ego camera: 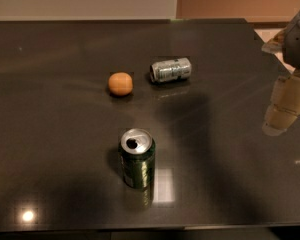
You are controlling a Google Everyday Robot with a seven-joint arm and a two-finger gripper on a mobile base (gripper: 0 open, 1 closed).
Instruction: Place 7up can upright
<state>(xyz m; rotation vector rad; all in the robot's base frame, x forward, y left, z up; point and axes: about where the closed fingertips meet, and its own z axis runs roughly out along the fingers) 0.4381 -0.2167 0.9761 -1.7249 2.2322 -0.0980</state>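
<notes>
Gripper: the gripper (280,118) hangs at the right edge of the view, over the right part of the table, partly cut off by the frame.
Gripper look: pale beige below, with a darker grey piece above it near the top right corner.
Gripper state: it is fully open.
Gripper and things: it touches none of the 3 things on the table and is well apart from each.
7up can: the 7up can (171,70) is the thing nearest the gripper, to its left and farther back, about mid-table.
7up can pose: it lies on its side, long axis running left to right, one round end turned to the left and a little toward the camera.
7up can look: silvery-grey with faint dark print, and a dim reflection on the table just in front of it.
Orange: 1 round orange (120,83) sits just left of the 7up can, near it but not touching.
Green can: the green can (137,159) stands upright nearer the camera, well apart from the other 2.
Green can top: silver, with a dark opening showing.
Table: the table (55,134) is dark and glossy, with a pale patch of glare just right of the green can's base and 1 bright spot near the front left corner.
</notes>
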